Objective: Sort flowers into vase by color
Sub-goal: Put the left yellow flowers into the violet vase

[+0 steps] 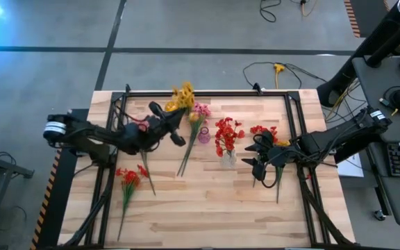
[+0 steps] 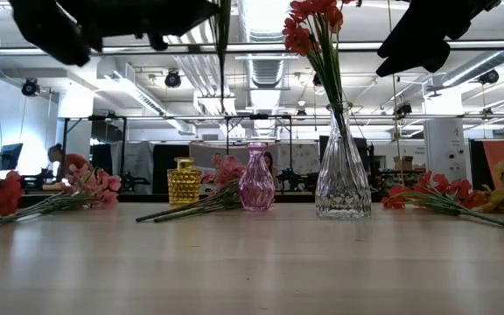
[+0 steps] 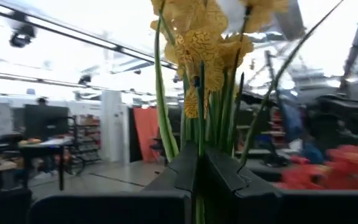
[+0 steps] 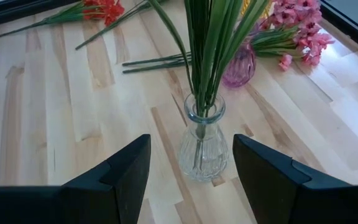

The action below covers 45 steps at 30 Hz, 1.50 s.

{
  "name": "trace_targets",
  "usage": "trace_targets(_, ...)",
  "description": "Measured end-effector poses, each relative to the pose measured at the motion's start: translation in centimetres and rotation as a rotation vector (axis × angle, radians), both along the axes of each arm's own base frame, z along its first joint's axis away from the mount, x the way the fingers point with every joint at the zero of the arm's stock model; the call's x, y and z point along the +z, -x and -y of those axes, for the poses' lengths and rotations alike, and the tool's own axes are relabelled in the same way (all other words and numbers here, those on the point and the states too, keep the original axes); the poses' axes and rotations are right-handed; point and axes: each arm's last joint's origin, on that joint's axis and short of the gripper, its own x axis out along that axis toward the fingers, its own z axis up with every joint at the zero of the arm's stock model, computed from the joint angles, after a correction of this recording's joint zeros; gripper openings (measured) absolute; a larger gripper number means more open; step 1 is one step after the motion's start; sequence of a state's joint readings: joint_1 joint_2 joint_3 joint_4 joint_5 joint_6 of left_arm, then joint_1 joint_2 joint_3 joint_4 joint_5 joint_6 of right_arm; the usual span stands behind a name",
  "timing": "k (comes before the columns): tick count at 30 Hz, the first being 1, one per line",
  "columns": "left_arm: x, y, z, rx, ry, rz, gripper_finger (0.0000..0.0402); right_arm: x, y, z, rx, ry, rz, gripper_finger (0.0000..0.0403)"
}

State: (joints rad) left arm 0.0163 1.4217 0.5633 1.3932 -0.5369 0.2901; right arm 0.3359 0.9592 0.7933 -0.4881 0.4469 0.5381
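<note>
Our right gripper (image 4: 191, 180) fingers spread wide, hanging above table (image 4: 36, 106). Between them we see clear glass vase (image 4: 202, 148) upright, green stems (image 4: 210, 43) rising from its neck. Beyond it pink vase (image 4: 240, 67), pink flowers (image 4: 297, 31) lying beside. Red flowers (image 4: 101, 9) lie far across wood.

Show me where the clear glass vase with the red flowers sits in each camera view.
High view: clear vase, middle of the table, right of the pink vase.
Low view: tallest vase, right of centre, beside the pink vase.
Left wrist view: not in it.
Right wrist view: centre, ahead of the open right claw.
Shared landmark: the pink vase.
</note>
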Motion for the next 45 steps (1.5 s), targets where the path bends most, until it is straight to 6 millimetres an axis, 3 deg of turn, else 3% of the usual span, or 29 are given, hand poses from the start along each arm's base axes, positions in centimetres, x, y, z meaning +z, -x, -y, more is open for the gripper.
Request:
trace_targets(4, -1.0, -0.5, -1.6, 0.023, 0.036, 0.110, 0.0000, 0.0, 0.0, 0.0, -0.001, -0.002, 0.002, 0.0221)
trace_targets(8, -2.2, -1.8, -2.7, -0.061, 0.063, 0.096, 0.0000, 0.0, 0.0, 0.0, -0.001, -0.004, 0.006, 0.0221)
trace_targets(17, -2.9, -3.9, -3.0, -0.093, 0.079, 0.086, 0.0000, 0.0, 0.0, 0.0, -0.002, -0.005, 0.007, 0.0221)
trace_targets(45, -5.3, -4.0, -2.9, -0.117, 0.146, -0.068, 0.0000, 0.0, 0.0, 0.0, -0.003, -0.002, 0.007, 0.0221)
